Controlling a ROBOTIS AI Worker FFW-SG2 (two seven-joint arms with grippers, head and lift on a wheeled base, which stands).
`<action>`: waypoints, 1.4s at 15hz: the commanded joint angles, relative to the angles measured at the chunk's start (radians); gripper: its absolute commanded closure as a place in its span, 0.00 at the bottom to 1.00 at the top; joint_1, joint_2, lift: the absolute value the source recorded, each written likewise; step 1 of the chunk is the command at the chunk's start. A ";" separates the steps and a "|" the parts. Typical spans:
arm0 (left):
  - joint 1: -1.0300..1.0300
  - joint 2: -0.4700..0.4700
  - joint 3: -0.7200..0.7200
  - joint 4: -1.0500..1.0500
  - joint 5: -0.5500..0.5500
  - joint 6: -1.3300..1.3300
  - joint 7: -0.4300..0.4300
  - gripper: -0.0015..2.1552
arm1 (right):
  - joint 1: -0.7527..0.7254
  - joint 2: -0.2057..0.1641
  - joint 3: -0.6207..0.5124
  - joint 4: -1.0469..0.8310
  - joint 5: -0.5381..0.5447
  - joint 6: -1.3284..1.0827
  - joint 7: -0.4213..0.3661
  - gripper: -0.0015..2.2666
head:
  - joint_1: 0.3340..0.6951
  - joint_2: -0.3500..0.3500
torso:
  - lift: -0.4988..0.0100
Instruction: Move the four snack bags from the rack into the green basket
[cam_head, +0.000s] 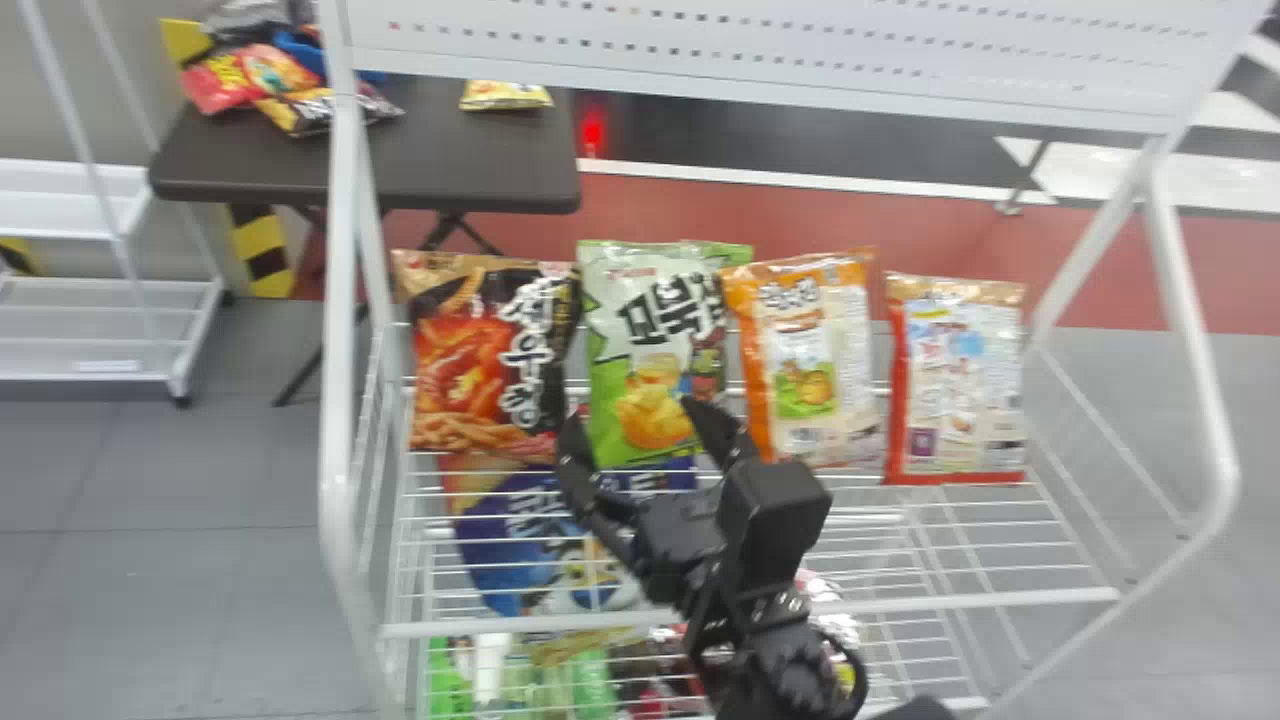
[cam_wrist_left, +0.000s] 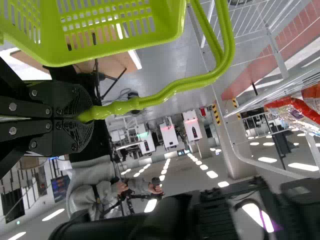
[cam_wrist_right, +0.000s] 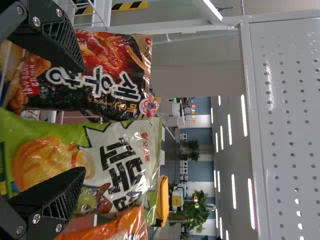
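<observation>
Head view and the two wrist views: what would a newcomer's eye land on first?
Probably the four bright snack bags, lined up on the white wire rack, with the open right gripper before the green one. Next, the lime-green basket, its handle clamped in the left gripper.

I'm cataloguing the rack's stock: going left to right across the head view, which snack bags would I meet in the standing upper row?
Black bag with a red picture → green-and-white bag → orange-edged bag → red-edged bag
</observation>
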 joint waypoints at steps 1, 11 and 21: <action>-0.010 0.011 -0.003 0.003 0.008 0.003 -0.001 0.86 | -0.103 0.006 0.006 0.081 -0.034 0.033 0.000 0.06 | 1.00 0.34 | 0.98; -0.033 0.023 -0.008 0.023 0.025 0.000 0.001 0.86 | -0.315 0.035 0.062 0.340 -0.086 0.076 0.123 0.08 | 1.00 0.52 | 0.98; -0.065 0.037 -0.011 0.050 0.053 0.000 0.001 0.86 | -0.346 0.035 0.145 0.360 -0.032 0.140 0.181 0.94 | 1.00 0.63 | 0.98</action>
